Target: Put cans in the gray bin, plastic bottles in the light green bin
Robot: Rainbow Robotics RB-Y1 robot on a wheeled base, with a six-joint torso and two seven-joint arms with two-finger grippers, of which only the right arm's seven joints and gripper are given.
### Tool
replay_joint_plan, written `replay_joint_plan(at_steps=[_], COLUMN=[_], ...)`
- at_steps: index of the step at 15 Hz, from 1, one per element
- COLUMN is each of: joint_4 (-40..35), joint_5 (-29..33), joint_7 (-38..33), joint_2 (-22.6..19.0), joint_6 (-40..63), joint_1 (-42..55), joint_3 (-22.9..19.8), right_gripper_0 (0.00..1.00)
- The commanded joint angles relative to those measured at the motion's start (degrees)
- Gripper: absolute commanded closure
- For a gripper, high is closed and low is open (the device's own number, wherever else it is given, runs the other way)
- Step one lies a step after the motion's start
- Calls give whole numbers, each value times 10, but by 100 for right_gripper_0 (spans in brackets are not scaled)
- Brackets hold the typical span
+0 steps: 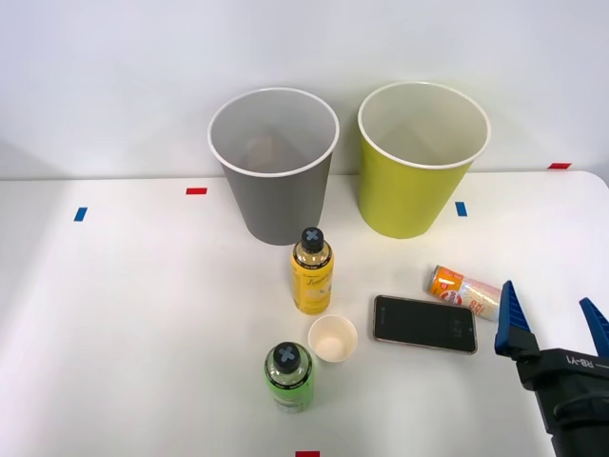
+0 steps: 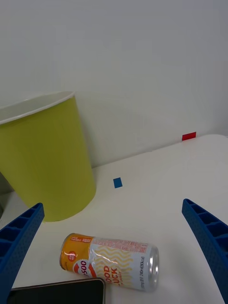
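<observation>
The gray bin (image 1: 276,205) and the light green bin (image 1: 409,200) stand side by side at the back of the table. An orange-and-white can (image 1: 463,290) lies on its side in front of the light green bin (image 2: 45,161). My right gripper (image 1: 552,322) is open just in front of this can (image 2: 111,261), which lies on the table between and beyond the blue fingers (image 2: 19,237), untouched. A yellow plastic bottle (image 1: 312,271) stands upright in front of the gray bin. Nearer to me stands a green one (image 1: 288,374). A dim shape lies inside the gray bin.
A black phone (image 1: 424,324) lies flat just left of the can, its corner (image 2: 52,292) close to the can. A small cream paper cup (image 1: 332,338) stands between the two bottles. Red and blue tape marks (image 1: 461,208) dot the table. A white wall rises behind the bins.
</observation>
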Motion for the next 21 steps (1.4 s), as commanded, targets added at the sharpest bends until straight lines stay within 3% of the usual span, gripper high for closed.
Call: replay_joint_plan(at_steps=[1,5,8,10,11,14,17,21], joint_4=[0,8,81,105,105,105,105,119], joint_5=[6,102,162,185,171,132,129,135], joint_7=[2,-60,-84,-27,43,129,162,167], joint_2=[15,40,43,29,16,-28,-49,-49], joint_6=[0,-40,-160,-216,-228,-244,-244,-247], joint_1=[6,33,40,63,86,135,165,196], joint_3=[1,6,12,25,39,86,120,131], right_gripper_0=[0,0,0,0,0,0,0,0])
